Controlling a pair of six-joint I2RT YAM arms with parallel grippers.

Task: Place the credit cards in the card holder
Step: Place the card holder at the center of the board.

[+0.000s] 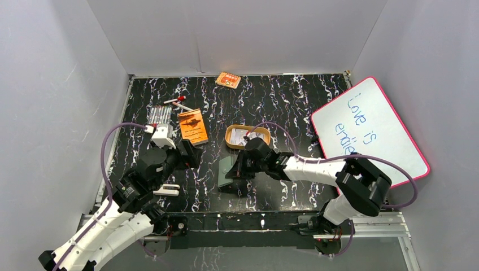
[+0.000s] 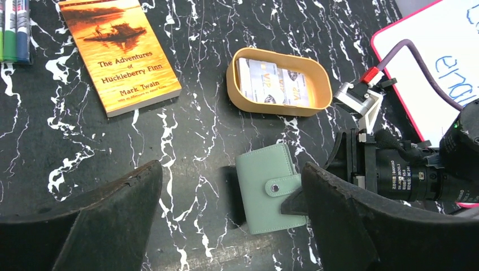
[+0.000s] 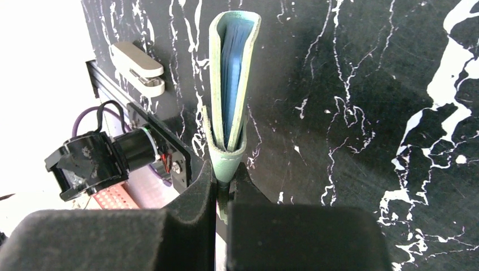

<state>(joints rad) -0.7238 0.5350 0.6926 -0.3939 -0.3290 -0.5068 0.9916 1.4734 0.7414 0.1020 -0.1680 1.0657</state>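
Black, white-veined tabletop (image 1: 282,96) carries everything. At the far left lies a bundle of markers (image 1: 160,116), and just beside it an orange paperback (image 2: 118,53), flat and face up. The left gripper (image 1: 167,162) hovers near the book with its jaws spread as wide as they go and nothing between them. It looks across at the middle of the scene.

Next comes the sage-green card holder (image 2: 265,192), near the front centre and folded, with its snap tab fastened. Just behind it sits a tan oval tray (image 2: 271,108), and the credit cards (image 2: 274,84) lie inside it, flat and overlapping.

The right gripper (image 3: 223,180) is clamped tight on one edge of the holder. From its wrist view the wallet is seen end-on, with blue sleeves showing between the green covers. Whether the holder is lifted clear of the tabletop cannot be told.

At the far right a pink-rimmed whiteboard (image 1: 370,130) leans at the side.

The cards look light, thin, stiff and slick. Lying flat inside a walled tray, they give little to pinch. A likely hold is across a short edge, after tipping one up against the tray wall.

The holder looks soft and pliable, so it will probably sag or close unless it is braced near the spine. The snap probably has to be undone before any sleeve can take a card.
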